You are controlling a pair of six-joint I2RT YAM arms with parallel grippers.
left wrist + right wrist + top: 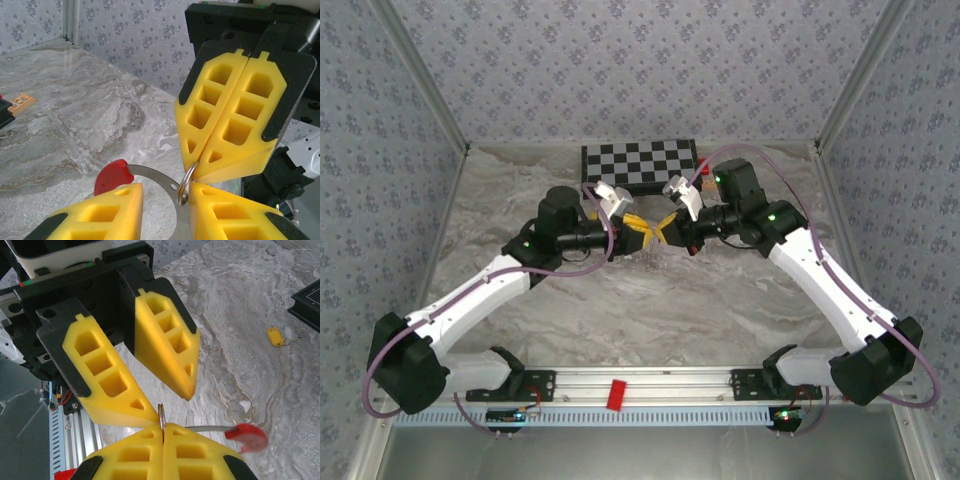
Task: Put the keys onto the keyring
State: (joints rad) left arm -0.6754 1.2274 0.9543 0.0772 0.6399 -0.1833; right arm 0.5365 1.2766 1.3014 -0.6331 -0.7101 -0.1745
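clamps right claw (162, 428) shut on small ring (161, 412) hooked through keyring (245, 437); holds left claw (166, 189) part open astride it, grip unclear; leaves key (274, 336) apart on table (250, 300).

Looked out over the left jaws, parted along the bottom edge, yellow and hollow-celled. Showed the keyring (152, 175) in the gap between them: a thin grey band curving down close to the right-hand one, tipped with a red tab (114, 176) at its upper left. Showed a small wire ring (186, 182) hooked at the band, pinched at its top by the right jaws, pressed together and reaching in from the upper right. Showed an orange block (22, 102) far left on the marbled desk (90, 110), well apart. Ended in a flowered wall (130, 30).
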